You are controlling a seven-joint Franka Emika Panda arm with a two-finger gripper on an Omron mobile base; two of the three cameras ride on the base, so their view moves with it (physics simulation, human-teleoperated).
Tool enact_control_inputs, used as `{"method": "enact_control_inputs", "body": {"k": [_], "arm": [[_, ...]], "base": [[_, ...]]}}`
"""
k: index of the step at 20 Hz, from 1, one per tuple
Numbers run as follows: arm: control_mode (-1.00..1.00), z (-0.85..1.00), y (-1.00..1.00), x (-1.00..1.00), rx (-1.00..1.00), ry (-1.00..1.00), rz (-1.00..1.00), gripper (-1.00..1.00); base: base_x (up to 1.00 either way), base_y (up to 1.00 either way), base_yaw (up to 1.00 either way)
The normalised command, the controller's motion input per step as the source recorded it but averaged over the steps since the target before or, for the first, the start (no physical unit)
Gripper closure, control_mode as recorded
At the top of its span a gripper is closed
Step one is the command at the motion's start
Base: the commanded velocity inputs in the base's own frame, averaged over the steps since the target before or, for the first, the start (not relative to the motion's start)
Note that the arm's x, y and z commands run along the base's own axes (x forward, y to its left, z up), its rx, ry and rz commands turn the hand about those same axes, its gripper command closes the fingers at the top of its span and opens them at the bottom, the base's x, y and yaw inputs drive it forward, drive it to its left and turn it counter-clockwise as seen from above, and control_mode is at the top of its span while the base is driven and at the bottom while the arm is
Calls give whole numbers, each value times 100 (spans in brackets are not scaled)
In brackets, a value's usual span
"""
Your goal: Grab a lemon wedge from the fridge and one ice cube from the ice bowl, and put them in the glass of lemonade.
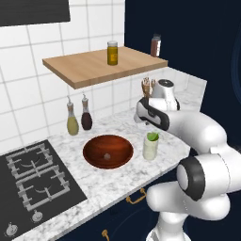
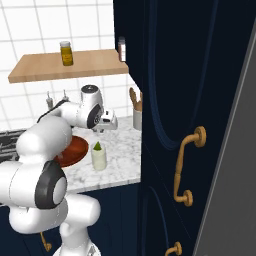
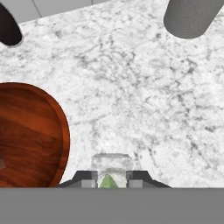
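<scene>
The glass of lemonade (image 1: 150, 148) (image 2: 98, 159) stands on the marble counter, just right of the ice bowl (image 1: 108, 151) (image 2: 70, 151) (image 3: 26, 131). My gripper (image 3: 108, 178) (image 2: 100, 133) hangs straight over the glass, pointing down, open over the lemon wedge (image 3: 107, 181). The wedge (image 1: 152, 137) (image 2: 98, 146) sits right at the glass's rim, and the rim (image 3: 111, 160) shows just beyond my fingertips. A small grey ice cube (image 1: 107, 156) lies in the middle of the bowl. A light-grey strip at the far right looks like the fridge (image 2: 239, 150).
A wooden shelf (image 1: 94, 68) with a yellow jar (image 1: 112, 52) hangs above the counter. Two bottles (image 1: 79, 118) stand at the wall, a crock of utensils (image 1: 148, 87) (image 2: 136, 114) behind the glass, a gas hob (image 1: 33, 179) at left. A navy cabinet door (image 2: 170, 125) stands close on the right.
</scene>
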Motion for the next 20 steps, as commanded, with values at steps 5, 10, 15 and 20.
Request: {"method": "enact_control_inputs", "body": {"k": [5, 10, 15, 20], "arm": [[-100, 0, 0, -41, 0, 0, 0, 100], [-100, 0, 0, -13, 0, 0, 0, 100], [-100, 0, 0, -14, 0, 0, 0, 100], [-100, 0, 0, -15, 0, 0, 0, 100]], "base": [[0, 0, 0], [0, 0, 0], [0, 0, 0], [0, 0, 0]]}}
